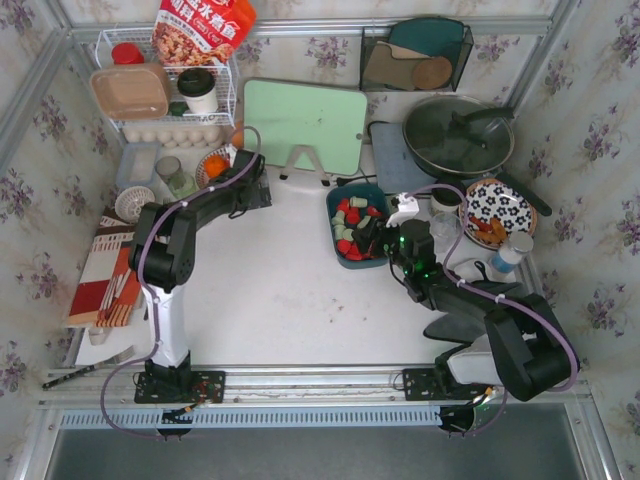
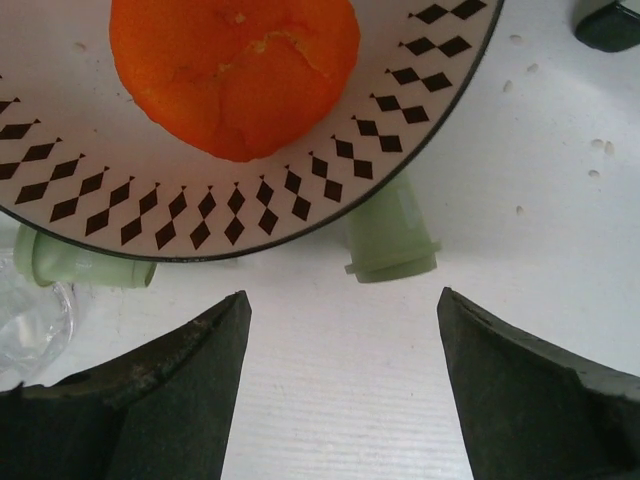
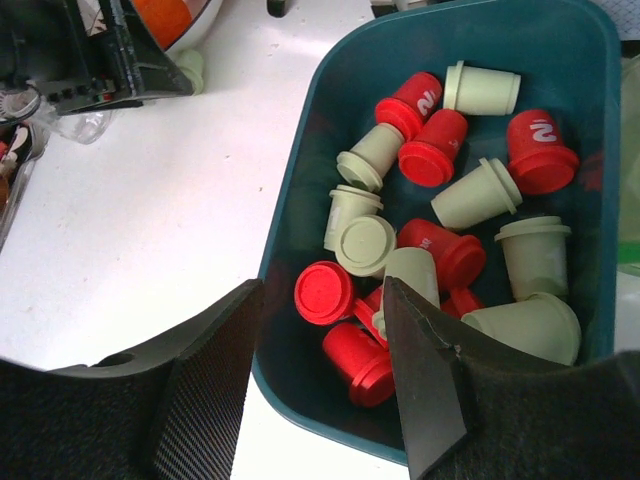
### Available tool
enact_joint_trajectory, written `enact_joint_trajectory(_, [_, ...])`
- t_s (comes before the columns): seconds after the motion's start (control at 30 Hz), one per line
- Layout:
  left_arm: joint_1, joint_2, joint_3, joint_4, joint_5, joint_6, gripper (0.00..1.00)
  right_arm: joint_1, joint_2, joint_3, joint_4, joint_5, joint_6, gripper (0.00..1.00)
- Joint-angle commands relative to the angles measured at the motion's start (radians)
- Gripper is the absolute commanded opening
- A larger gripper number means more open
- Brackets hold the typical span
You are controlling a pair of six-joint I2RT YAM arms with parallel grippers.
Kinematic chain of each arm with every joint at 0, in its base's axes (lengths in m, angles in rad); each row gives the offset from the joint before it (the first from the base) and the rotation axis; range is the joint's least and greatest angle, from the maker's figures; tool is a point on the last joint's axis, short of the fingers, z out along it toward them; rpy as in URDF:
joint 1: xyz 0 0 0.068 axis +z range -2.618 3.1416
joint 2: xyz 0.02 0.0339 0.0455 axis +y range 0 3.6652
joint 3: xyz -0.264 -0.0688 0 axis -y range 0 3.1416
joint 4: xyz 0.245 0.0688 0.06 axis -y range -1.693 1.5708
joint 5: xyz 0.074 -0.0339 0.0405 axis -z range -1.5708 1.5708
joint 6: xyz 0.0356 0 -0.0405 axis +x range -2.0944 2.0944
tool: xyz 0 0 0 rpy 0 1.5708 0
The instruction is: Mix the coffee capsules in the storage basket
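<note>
"Where is the storage basket (image 1: 332, 228)?"

"Right of centre in the overhead view. It is a teal tub on the white surface (image 1: 270, 290), with red and mint coffee capsules (image 3: 430, 160) jumbled inside."

"And the right fingers (image 3: 200, 390)?"

"Spread wide over the tub, both above the capsules. They grip nothing."

"The left fingers (image 2: 180, 390)?"

"Upper left, parted and empty. They face a diamond-patterned plate (image 2: 300, 200) holding an orange (image 2: 235, 70). Two stray mint capsules (image 2: 390, 240) lie at its rim."

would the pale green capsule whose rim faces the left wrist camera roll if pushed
Likely: the pale green tapered capsule lies on its side on the white table, so it should roll, curving toward its narrow end. Small, so probably light.
</note>
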Motion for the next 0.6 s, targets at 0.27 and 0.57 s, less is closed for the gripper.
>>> enact_joint_trajectory(0.27, [-0.008,0.074,0.053,0.088,0.022,-0.047,0.67,0.000,0.020,0.011,0.051,-0.042,0.006,0.59])
enact_joint_trajectory(0.57, [-0.025,0.073,0.075,0.061,-0.116,-0.133,0.68,0.000,0.030,0.017,0.053,-0.067,0.014,0.59])
